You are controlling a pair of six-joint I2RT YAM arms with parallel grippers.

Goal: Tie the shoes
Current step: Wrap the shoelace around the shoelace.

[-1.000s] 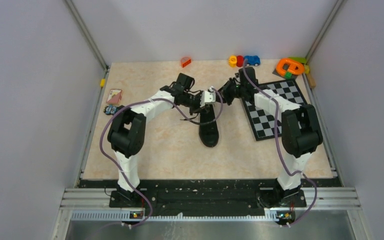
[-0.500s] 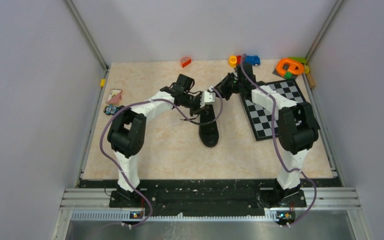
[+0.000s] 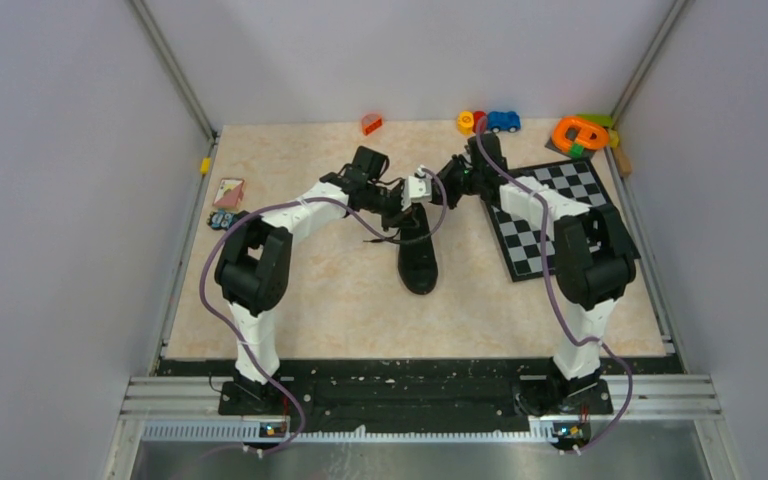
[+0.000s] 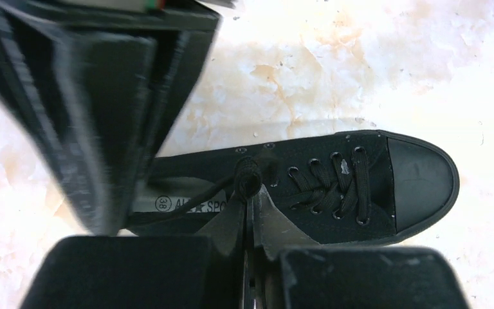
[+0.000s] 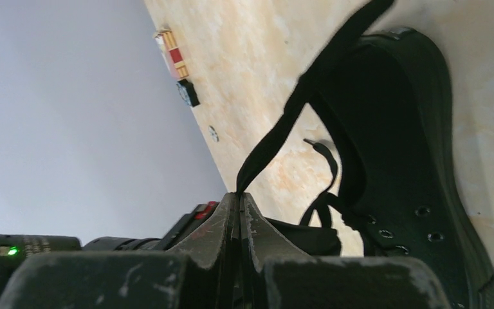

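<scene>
Top external view shows the shoe (image 3: 418, 262) mid-frame on the bench (image 3: 310, 290), long axis vertical, toe toward the bottom; both claws meet over its upper end, equally near; left claw (image 4: 249, 201) and right claw (image 5: 237, 196) are each clenched on a lace (image 5: 296, 103) strand.

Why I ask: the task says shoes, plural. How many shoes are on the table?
1. A black shoe lies in the middle of the table. No second shoe shows in any view, and little of the table is hidden.
</scene>
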